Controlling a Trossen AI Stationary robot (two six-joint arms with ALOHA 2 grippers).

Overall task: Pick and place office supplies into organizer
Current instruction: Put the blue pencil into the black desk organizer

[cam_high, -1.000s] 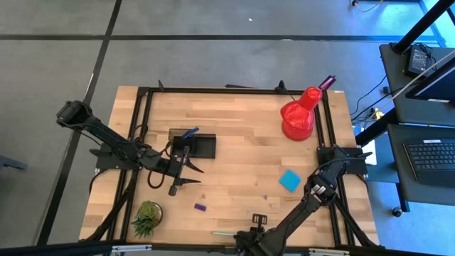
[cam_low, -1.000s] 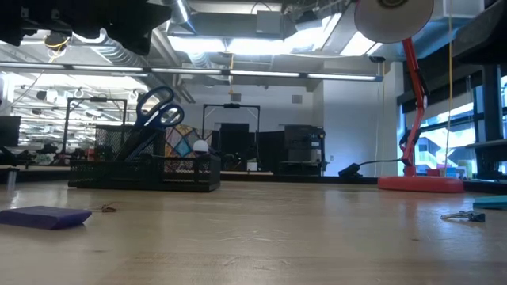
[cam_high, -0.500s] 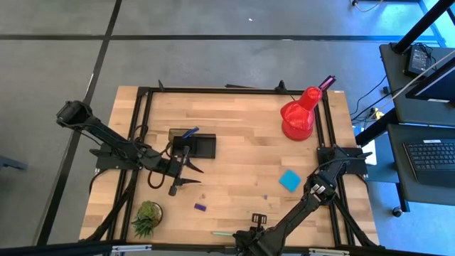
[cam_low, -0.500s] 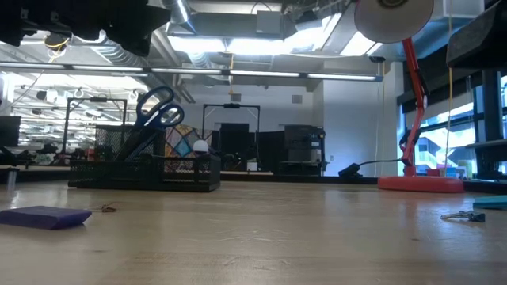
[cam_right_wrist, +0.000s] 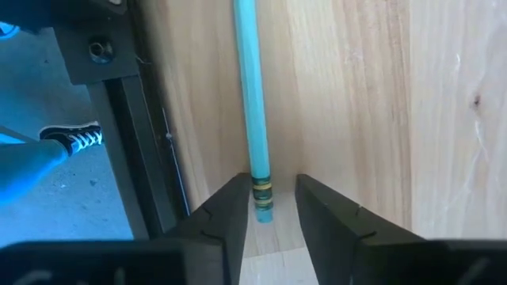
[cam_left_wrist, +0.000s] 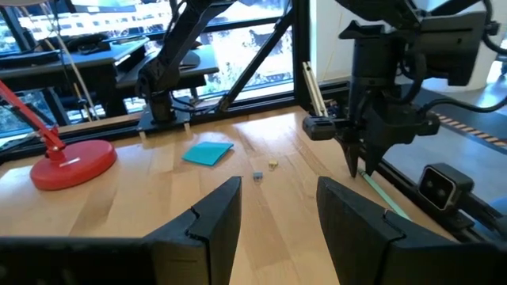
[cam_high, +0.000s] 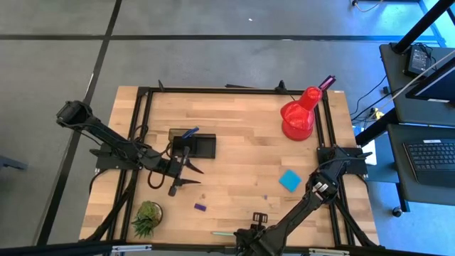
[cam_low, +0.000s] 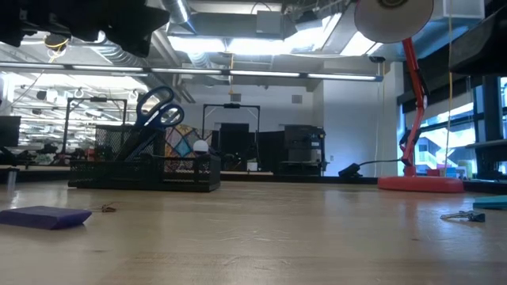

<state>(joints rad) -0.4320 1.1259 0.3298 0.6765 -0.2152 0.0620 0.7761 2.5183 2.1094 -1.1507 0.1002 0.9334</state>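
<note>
So the right gripper [cam_right_wrist: 266,212] is down at the near edge of the wooden table [cam_high: 242,135], pointing straight at a thin pale-teal pencil [cam_right_wrist: 252,103] lying flat on the wood. The pencil's banded end sits right in the gap between the two dark fingers [cam_right_wrist: 220,218], which stand apart on either side of it; can't tell whether they touch it. The high view only gives a sliver of that pencil [cam_high: 222,232] next to the arm, so the right wrist view is the one that really shows the lineup. A shoe and trouser leg [cam_right_wrist: 47,150] of a person show on the floor beyond the table edge.

The left gripper [cam_left_wrist: 277,218] hovers by the black mesh organizer [cam_high: 192,145], fingers partly open and holding nothing. Blue-handled scissors [cam_low: 158,107] already stand in its cup section. The cyan sticky-note pad [cam_high: 289,180] and small purple block [cam_high: 200,207] lie loose on the table, well apart.
</note>
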